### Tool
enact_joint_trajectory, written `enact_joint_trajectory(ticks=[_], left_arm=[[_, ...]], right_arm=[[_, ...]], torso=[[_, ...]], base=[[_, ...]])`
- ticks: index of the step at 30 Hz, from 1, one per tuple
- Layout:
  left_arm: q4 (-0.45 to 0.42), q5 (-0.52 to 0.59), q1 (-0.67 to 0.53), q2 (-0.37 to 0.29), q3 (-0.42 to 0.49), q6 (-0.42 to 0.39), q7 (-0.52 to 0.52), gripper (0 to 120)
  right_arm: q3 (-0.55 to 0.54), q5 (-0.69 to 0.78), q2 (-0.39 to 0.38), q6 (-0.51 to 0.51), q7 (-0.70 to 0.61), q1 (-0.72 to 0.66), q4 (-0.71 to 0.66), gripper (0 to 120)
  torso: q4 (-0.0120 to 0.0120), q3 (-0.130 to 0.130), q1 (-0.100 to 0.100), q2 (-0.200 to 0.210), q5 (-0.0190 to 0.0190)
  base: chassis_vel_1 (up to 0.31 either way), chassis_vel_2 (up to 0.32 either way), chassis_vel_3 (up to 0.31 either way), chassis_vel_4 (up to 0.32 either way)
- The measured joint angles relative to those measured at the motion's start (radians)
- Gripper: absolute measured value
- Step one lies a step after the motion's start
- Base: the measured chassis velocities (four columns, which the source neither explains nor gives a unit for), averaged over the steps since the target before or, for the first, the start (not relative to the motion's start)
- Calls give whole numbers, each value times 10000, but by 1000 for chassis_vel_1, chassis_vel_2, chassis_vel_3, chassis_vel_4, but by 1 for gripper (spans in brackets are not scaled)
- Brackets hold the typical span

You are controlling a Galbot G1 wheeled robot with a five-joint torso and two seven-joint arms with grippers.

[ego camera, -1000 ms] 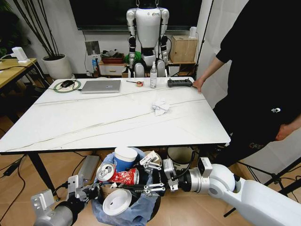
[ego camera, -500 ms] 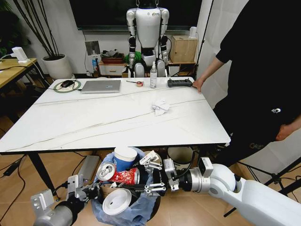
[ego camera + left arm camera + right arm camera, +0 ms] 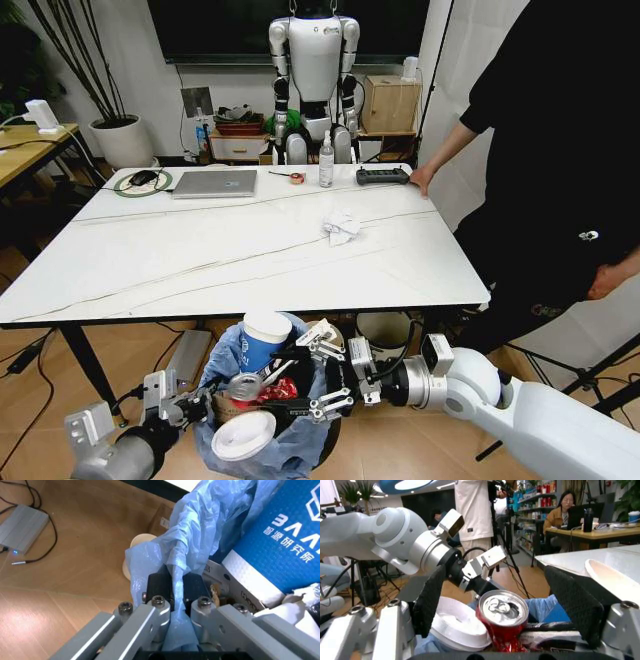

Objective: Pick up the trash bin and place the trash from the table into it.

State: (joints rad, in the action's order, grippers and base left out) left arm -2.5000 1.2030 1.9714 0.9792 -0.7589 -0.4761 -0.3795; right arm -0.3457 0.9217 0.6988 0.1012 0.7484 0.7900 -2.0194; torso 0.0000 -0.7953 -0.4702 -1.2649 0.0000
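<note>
The trash bin [image 3: 300, 440], lined with a light-blue bag [image 3: 200, 525], hangs below the table's [image 3: 200, 260] front edge. My left gripper [image 3: 192, 405] [image 3: 176, 592] is shut on its rim and bag. Inside lie a blue paper cup [image 3: 265, 340] [image 3: 285, 543], a tilted red can [image 3: 255, 388] [image 3: 502, 624] and a white lid [image 3: 243, 435] [image 3: 457, 624]. My right gripper [image 3: 318, 378] [image 3: 502, 607] hovers open over the bin, its fingers either side of the can without touching it. A crumpled white tissue [image 3: 341, 226] lies on the table.
At the table's far edge are a laptop [image 3: 215, 183], a bottle [image 3: 326, 160], a tape roll [image 3: 296, 178] and a black device [image 3: 383, 176]. A person stands at the right with a hand [image 3: 424, 180] on the table. A cream bucket [image 3: 385, 328] stands underneath.
The red can has tipped and sunk lower into the bin, away from my right gripper's fingers. The white lid has slid down a little. Both arms hold their places.
</note>
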Motion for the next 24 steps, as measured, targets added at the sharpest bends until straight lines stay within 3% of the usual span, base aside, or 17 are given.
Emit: enact_joint_trajectory(ticks=[9,24], left_arm=[[1,34,-28,-2,10,2,-10,0],[2,-179,126,26,61,-5,-14,0]], right_arm=[[1,19,10,10,34,-29,29,100],[150,58,-60,20,29,29,-28,100]], torso=[[0,0,0,0,0],[0,0,0,0,1]], base=[[0,0,0,0],[0,0,0,0]])
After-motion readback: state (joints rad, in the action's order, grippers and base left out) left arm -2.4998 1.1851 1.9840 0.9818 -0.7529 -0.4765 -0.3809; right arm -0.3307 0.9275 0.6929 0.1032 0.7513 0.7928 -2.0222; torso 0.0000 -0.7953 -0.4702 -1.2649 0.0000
